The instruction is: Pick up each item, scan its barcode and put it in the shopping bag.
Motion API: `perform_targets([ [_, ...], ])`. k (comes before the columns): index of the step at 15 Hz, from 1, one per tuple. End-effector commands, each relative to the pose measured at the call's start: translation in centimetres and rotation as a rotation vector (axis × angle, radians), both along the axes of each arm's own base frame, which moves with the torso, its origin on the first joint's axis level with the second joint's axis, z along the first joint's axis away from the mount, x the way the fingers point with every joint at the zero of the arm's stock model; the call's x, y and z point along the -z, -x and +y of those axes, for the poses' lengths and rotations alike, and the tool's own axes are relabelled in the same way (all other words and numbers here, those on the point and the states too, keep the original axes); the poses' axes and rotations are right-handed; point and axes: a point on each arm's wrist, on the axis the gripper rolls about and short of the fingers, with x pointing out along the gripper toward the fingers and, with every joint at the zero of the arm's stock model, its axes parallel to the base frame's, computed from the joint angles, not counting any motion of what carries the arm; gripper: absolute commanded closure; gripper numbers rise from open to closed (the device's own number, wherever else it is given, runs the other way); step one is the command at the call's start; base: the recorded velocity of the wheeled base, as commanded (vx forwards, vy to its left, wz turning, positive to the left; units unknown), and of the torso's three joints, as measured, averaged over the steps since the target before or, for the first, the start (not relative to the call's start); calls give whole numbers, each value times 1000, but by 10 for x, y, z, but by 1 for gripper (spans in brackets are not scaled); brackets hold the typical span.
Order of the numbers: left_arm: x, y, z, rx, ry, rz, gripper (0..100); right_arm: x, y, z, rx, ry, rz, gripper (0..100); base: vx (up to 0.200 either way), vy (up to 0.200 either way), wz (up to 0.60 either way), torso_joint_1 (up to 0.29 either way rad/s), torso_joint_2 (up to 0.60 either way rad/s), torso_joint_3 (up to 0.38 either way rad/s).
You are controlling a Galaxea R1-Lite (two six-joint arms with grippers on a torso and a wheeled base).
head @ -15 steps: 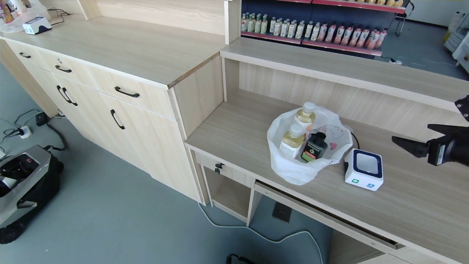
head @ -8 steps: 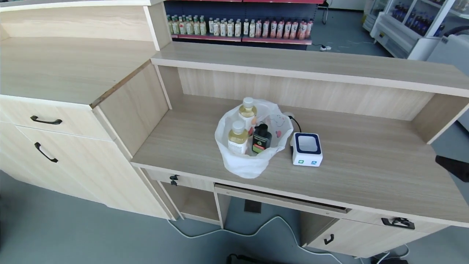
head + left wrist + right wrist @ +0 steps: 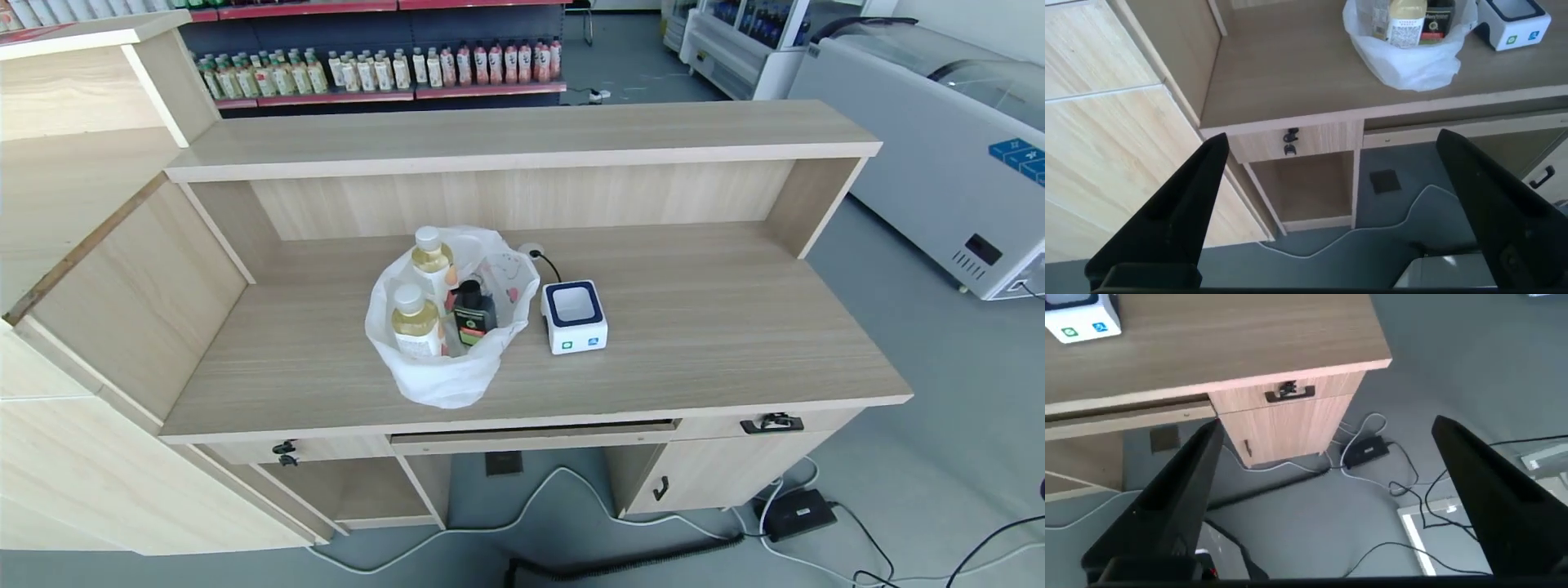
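A white plastic shopping bag (image 3: 445, 371) stands on the wooden counter (image 3: 702, 327). Inside it are two yellow-drink bottles with white caps (image 3: 416, 320) and a dark bottle (image 3: 473, 314). The white scanner (image 3: 574, 316) with a dark-rimmed window sits just right of the bag. The bag (image 3: 1413, 65) and scanner (image 3: 1512, 16) also appear in the left wrist view, far beyond my open left gripper (image 3: 1335, 216), which hangs low over the floor before the counter. My right gripper (image 3: 1327, 506) is open too, empty, held off the counter's right front corner, with the scanner (image 3: 1082, 314) at the edge.
A raised ledge (image 3: 522, 135) walls the counter's back. A taller cabinet (image 3: 57, 212) adjoins on the left. Drawers and a small door (image 3: 718, 482) sit under the counter. Cables and a power brick (image 3: 796, 514) lie on the floor. A freezer (image 3: 922, 139) stands at the right.
The head view has swung right, so the counter now sits centred and the freezer has come in. The right arm seen at the right edge a second ago has left the head view.
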Motion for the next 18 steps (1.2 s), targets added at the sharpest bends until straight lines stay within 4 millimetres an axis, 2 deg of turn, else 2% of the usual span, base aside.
perform_targets([
  [1, 0, 0, 0, 0, 0, -1, 0, 51, 35, 7, -90, 12, -106, 0, 0, 0, 0, 0, 0, 0],
  [2, 0, 0, 0, 0, 0, -1, 0, 68, 40, 8, -107, 18, -130, 0, 0, 0, 0, 0, 0, 0],
  [3, 0, 0, 0, 0, 0, -1, 0, 70, 45, 8, -108, 16, -173, 0, 0, 0, 0, 0, 0, 0],
  [6, 0, 0, 0, 0, 0, -1, 0, 83, 54, 8, -104, 16, -161, 0, 0, 0, 0, 0, 0, 0],
  [12, 0, 0, 0, 0, 0, -1, 0, 86, 60, 6, -103, -93, -217, 0, 0, 0, 0, 0, 0, 0],
  [18, 0, 0, 0, 0, 0, -1, 0, 92, 62, 6, -88, -165, -201, 0, 0, 0, 0, 0, 0, 0],
])
